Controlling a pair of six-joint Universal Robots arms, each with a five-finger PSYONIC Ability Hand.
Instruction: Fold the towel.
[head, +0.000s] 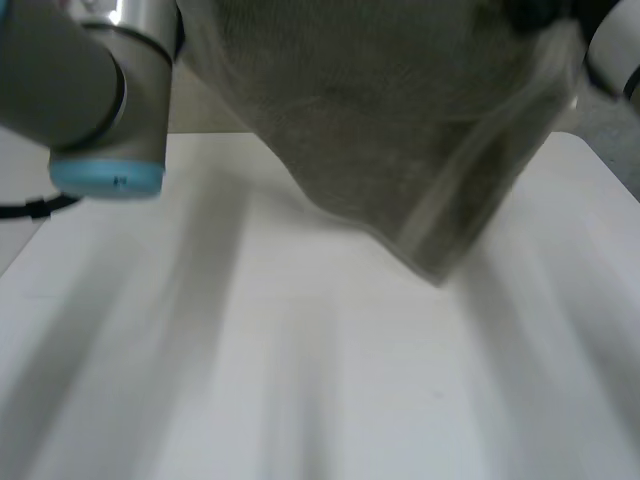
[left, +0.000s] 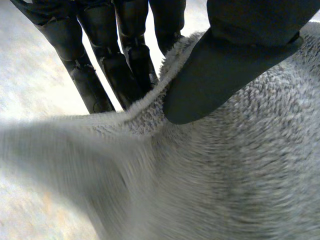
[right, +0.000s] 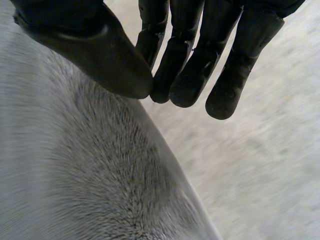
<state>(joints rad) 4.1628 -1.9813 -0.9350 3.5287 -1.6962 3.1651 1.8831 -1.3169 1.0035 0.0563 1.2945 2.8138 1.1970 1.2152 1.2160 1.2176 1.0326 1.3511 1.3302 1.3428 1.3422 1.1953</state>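
- While both hands hold it up by its top edge, the towel (head: 400, 130) hangs in the air over the table (head: 300, 400).
- It is grey and fluffy, with short soft loops all over.
- In the head view a flat, smooth band runs down one side edge of it.
- It hangs down to a point, and that low corner is over the middle of the table.
- The left hand (left: 220, 85) pinches the towel at its edge. The thumb lies on top of the cloth and the straight fingers (left: 125, 70) are on the other side.
- The right hand (right: 100, 55) pinches the towel too. Its thumb lies on the fluffy side, its fingers (right: 185, 75) are at the edge, and the thumb tip meets them there.
- The left arm (head: 90, 90) is grey with a light-blue cap. It is just beside the towel in the head view.
- The table is white and lies well under both hands.
- The towel hangs in front of the far part of the table in the head view.
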